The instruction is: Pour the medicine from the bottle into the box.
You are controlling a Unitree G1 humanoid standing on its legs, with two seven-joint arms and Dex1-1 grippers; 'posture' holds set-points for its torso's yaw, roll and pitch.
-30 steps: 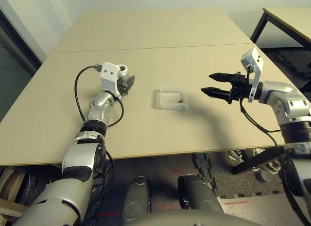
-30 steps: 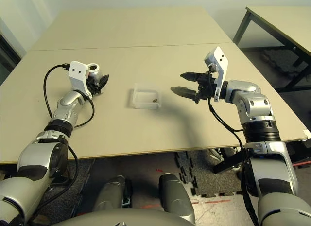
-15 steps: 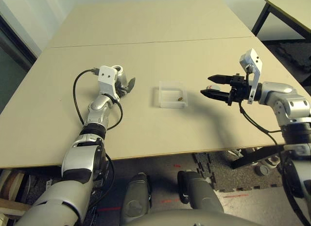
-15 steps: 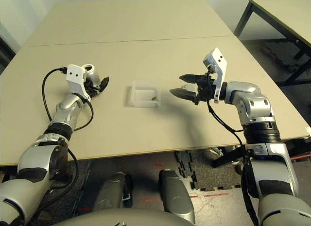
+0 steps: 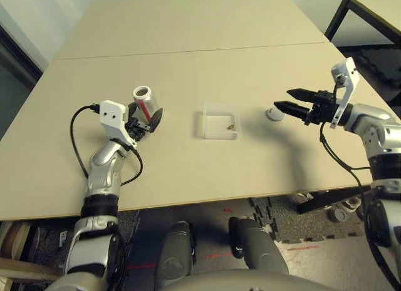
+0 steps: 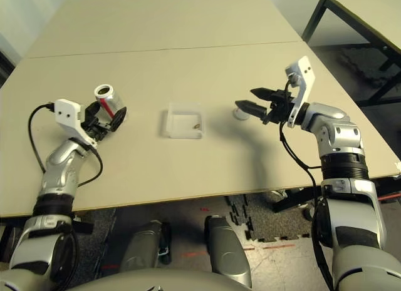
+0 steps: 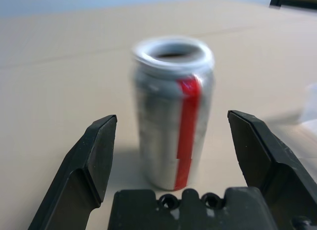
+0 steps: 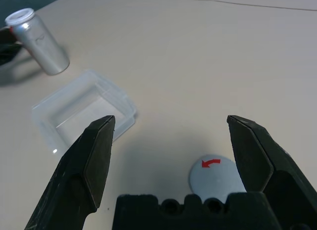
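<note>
Silver-grey bottle (image 7: 173,114) stands upright just ahead of the left gripper (image 5: 145,123), centred between its spread, empty fingers.

Its long axis is vertical, wide mouth up, a red stripe on the side facing the gripper; nothing touches it. The left arm is by far the nearer. The clear plastic box (image 5: 220,121), a tiny brownish pill (image 5: 231,125) inside, lies between the two grippers. The right gripper (image 5: 292,101), also spread and empty, hovers above the grey round cap (image 8: 218,174).
</note>
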